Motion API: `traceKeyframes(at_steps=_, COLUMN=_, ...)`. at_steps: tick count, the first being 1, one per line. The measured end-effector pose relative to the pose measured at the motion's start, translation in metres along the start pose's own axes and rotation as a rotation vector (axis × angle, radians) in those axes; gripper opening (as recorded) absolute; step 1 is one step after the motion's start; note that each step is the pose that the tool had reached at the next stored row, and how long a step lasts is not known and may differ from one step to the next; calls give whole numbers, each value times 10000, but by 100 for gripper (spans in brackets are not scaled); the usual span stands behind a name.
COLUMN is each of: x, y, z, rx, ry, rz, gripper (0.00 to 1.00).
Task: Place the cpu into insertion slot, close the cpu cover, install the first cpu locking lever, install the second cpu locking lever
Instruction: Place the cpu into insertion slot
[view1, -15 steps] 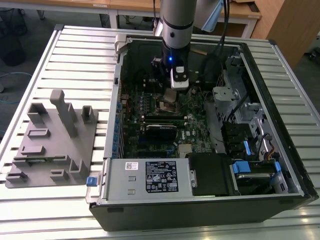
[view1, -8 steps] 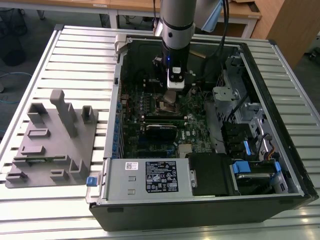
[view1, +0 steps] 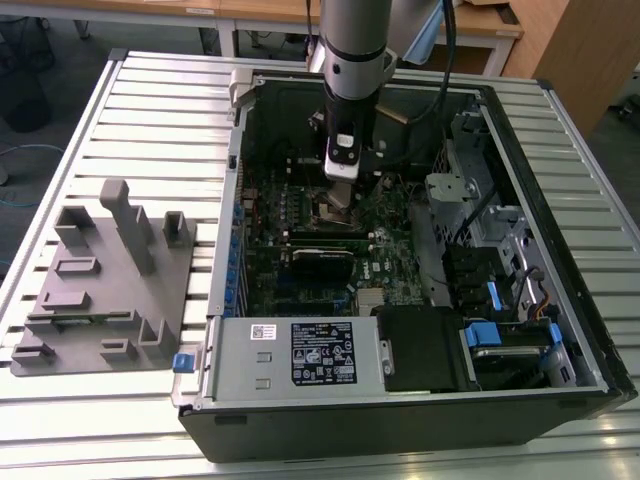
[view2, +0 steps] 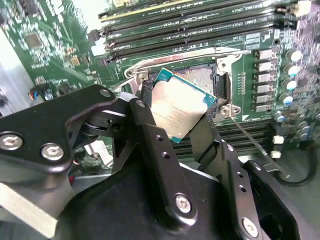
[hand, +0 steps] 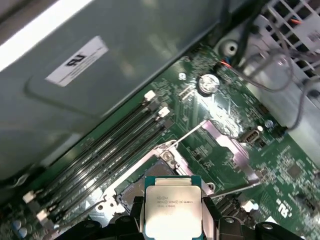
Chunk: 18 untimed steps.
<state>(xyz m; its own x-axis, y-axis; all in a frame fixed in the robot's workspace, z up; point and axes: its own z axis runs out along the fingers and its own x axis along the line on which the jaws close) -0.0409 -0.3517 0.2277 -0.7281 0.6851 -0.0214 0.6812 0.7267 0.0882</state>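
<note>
Ribbed metal table (view1: 100, 120) under an opened computer case (view1: 400, 430), a grey fixture tray (view1: 110, 280) lying off to the exterior view's left; the arm reaches down into the case, and the gripper (view1: 340, 198) hangs low over the green motherboard (view1: 385, 250). Look at the second wrist view: black fingers (view2: 150, 135) pinch the cpu (view2: 177, 107) by two opposite edges, silver top facing the camera, teal rim showing at the corners; a firm hold by the look of it. Right beneath sits the insertion slot (view2: 197, 77), its brownish contact field bare; the chip floats just above it and reads as tilted against the socket's outline, not seated. In the first wrist view the cpu cover (hand: 227, 145) lies flung open beside the socket, a thin locking lever (hand: 187, 134) standing free, and long memory slots (hand: 115, 145) run alongside. So this is step one, placing the chip; cover and both levers are not yet closed. My read: seating calls for the cpu level, square with the rim and lowered gently; a skewed corner could harm those contacts.
</note>
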Motion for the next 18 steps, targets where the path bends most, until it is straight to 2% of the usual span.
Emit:
traceKeyframes(at_steps=2, x=0, y=0, z=0, rx=4, ry=-16, rz=193, gripper=54)
traceKeyframes(at_steps=9, x=0, y=0, z=1, rx=4, ry=-21, rz=229, gripper=54)
traceKeyframes(at_steps=18, x=0, y=-1, z=13, rx=39, ry=-162, rz=1823, gripper=54)
